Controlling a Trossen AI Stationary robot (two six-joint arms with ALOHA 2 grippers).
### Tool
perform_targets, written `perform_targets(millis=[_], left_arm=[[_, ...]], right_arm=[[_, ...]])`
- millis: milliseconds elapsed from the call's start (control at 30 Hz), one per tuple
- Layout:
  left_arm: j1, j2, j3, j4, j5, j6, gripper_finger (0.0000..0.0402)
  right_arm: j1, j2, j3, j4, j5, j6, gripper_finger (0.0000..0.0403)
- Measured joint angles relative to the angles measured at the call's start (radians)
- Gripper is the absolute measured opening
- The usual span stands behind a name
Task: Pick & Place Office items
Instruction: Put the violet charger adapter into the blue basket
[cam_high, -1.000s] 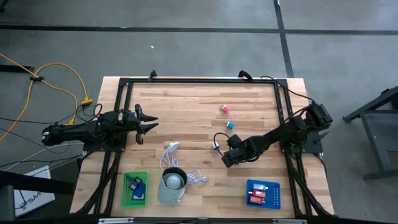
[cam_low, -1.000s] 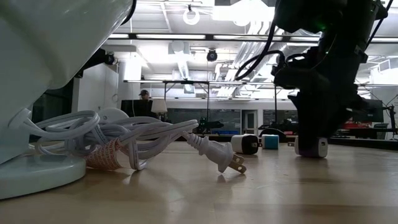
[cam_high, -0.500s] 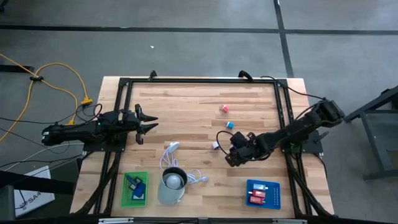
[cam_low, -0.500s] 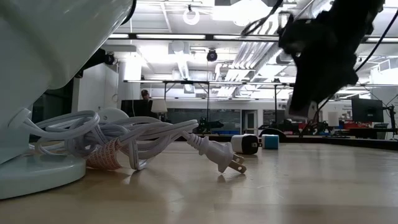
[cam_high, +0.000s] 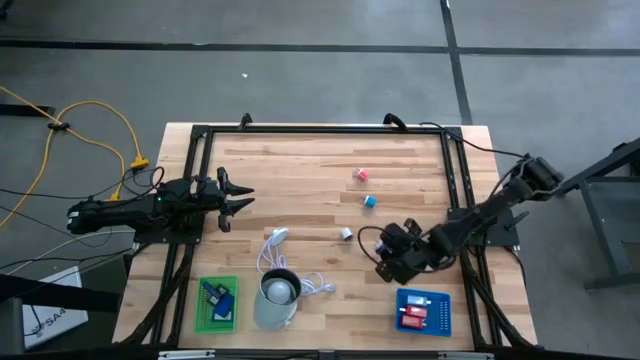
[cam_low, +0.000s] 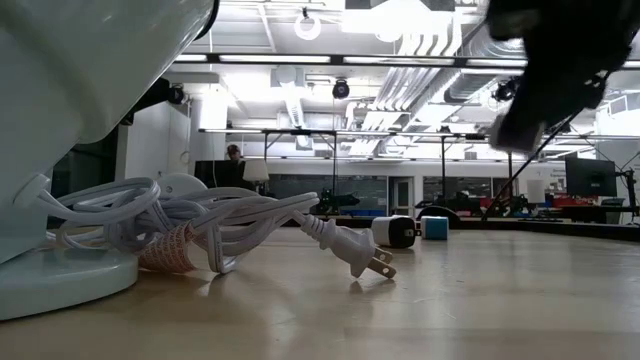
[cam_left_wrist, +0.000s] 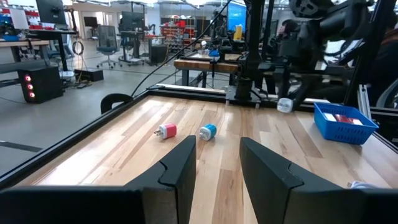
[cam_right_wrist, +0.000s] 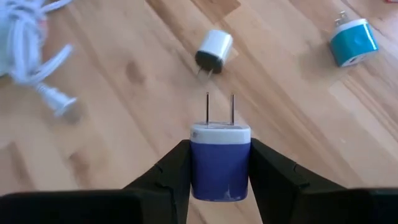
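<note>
My right gripper (cam_high: 391, 264) (cam_right_wrist: 219, 149) hangs above the table just on the far side of the blue tray (cam_high: 440, 322), shut on a purple charger with a white face and two prongs (cam_right_wrist: 220, 168). On the wood lie a white charger (cam_high: 346, 233) (cam_right_wrist: 214, 50), a cyan one (cam_high: 369, 200) (cam_right_wrist: 353, 42) and a pink-red one (cam_high: 361, 175) (cam_left_wrist: 165, 131). The blue tray holds red and white pieces, and the green tray (cam_high: 205, 318) holds blue ones. My left gripper (cam_high: 240, 200) (cam_left_wrist: 217, 168) waits open at the table's left side. My right gripper pinches the purple charger by the two opposite sides of its body (cam_right_wrist: 198, 171) between its two fingers. The white face and prongs (cam_right_wrist: 219, 106) point forward past the fingertips. The charger is lifted clear of the table (cam_low: 507, 131).
A pale lamp (cam_high: 277, 298) stands at the near edge between the trays, with a white coiled cable (cam_high: 285, 255) (cam_low: 200, 235) and its plug beside it. A black frame rail (cam_high: 455, 190) runs round the table. Bare wood lies across the far end.
My right gripper has risen from the table with the purple charger, which stood on the wood a second ago and now hangs clear. It has moved toward the table's near right, toward the blue tray, away from the white charger.
</note>
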Motion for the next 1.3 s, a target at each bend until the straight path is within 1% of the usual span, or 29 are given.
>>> perform_targets(millis=[133, 300, 533, 667, 867, 1033, 1300], left_arm=[[0.0, 0.0, 0.0, 0.0, 0.0, 0.0, 0.012], [0.0, 0.0, 0.0, 0.0, 0.0, 0.0, 0.012], [0.0, 0.0, 0.0, 0.0, 0.0, 0.0, 0.012], [0.0, 0.0, 0.0, 0.0, 0.0, 0.0, 0.012], [0.0, 0.0, 0.0, 0.0, 0.0, 0.0, 0.012], [0.0, 0.0, 0.0, 0.0, 0.0, 0.0, 0.012], [0.0, 0.0, 0.0, 0.0, 0.0, 0.0, 0.012]], right_arm=[[0.084, -0.006, 0.001, 0.004, 0.019, 0.059, 0.0127], [0.199, -0.011, 0.0, -0.023, 0.052, 0.181, 0.0127], [0.34, -0.01, 0.001, -0.067, 0.047, 0.353, 0.0127], [0.389, -0.01, 0.038, -0.134, 0.005, 0.446, 0.0127], [0.418, -0.01, 0.134, -0.258, -0.072, 0.54, 0.0128], [0.446, -0.005, 0.14, -0.253, -0.16, 0.648, 0.0126], [0.516, 0.059, 0.14, -0.211, -0.218, 0.862, 0.0127]])
